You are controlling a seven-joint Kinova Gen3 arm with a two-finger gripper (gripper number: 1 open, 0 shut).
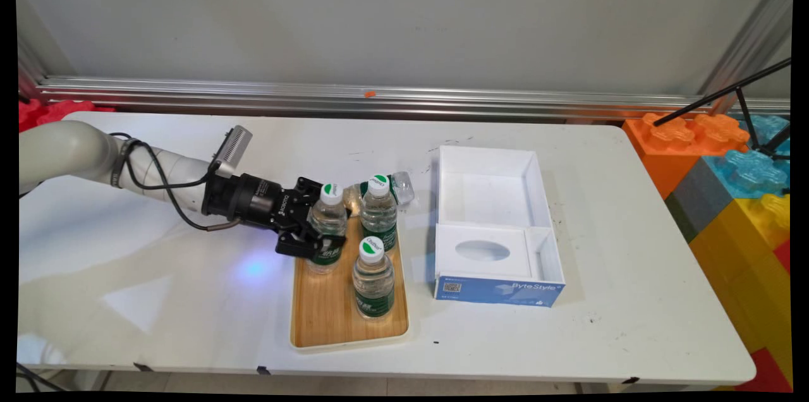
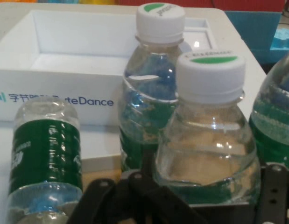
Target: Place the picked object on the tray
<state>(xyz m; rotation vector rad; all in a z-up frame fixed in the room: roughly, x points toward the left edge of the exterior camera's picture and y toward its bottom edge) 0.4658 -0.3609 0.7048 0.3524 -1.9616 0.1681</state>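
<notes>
Gripping a bottle (image 2: 207,135) upright on the tray (image 1: 328,320), the end effector (image 1: 316,234) is facing two bottles and a box (image 1: 496,225) beyond.

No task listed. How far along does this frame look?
On the bamboo tray stand a front clear green-labelled water bottle and a rear bottle. In hand: the gripper, jaws shut on a third bottle. Untouched: a fourth bottle lying on the white table behind; the white open box holds no bottle.
</notes>
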